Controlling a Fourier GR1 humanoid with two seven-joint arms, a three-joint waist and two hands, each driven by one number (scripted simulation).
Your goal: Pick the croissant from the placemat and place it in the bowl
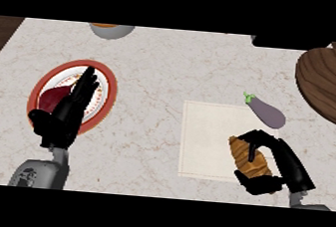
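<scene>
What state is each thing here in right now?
croissant: grasped by the right hand, over the placemat.
right hand: curled round the croissant.
left hand: open, fingers straight, over the red-rimmed bowl.
eggplant: lying untouched at the placemat's corner.

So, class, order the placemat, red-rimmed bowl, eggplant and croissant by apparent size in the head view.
1. placemat
2. red-rimmed bowl
3. eggplant and croissant: these look alike, and the right hand hides part of the croissant.
</scene>
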